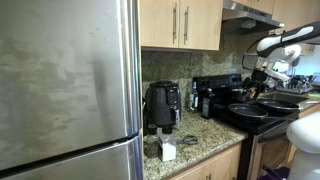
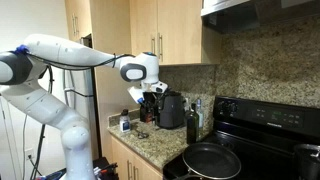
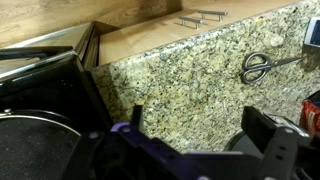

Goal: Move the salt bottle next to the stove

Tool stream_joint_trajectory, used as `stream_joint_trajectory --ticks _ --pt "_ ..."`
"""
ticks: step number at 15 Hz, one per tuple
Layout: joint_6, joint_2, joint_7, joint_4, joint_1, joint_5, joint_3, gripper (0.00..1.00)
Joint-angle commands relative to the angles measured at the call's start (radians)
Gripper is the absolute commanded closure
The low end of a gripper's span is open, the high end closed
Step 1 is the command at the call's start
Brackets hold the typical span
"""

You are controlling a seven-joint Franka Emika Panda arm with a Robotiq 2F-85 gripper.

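Observation:
The salt bottle [image 1: 168, 150] is small and white. It stands near the counter's front edge, towards the fridge end, and also shows in an exterior view [image 2: 125, 123]. The stove [image 1: 262, 112] is black with dark round pans and fills the far end of the counter [image 2: 262, 135]. My gripper [image 3: 200, 115] is open and empty, hovering above bare granite. It shows in both exterior views [image 1: 257, 78] [image 2: 148, 98], up above the counter and apart from the bottle. In the wrist view a white and blue object [image 3: 313, 30] is cut off at the right edge, and I cannot tell what it is.
A black boxy appliance [image 1: 163, 103] stands against the backsplash, with a taller dark bottle [image 1: 207, 103] between it and the stove. Scissors [image 3: 262, 65] lie on the granite. A steel fridge [image 1: 65, 90] closes one end. Wooden cabinets [image 2: 150, 40] hang overhead.

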Motion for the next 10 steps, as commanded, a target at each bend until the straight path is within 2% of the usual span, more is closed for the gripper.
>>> stream_joint_trajectory --ticks 1,5,9,10 --pt "-0.003 0.008 -0.016 0.002 -0.029 0.018 0.023 0.0" --pt "-0.018 -0.152 -0.064 -0.154 0.069 0.064 0.157 0.0" --pt "0.023 -0.287 -0.036 -0.268 0.226 0.174 0.318 0.0" --pt "-0.01 -0.195 -0.039 -0.195 0.179 0.134 0.267 0.0"
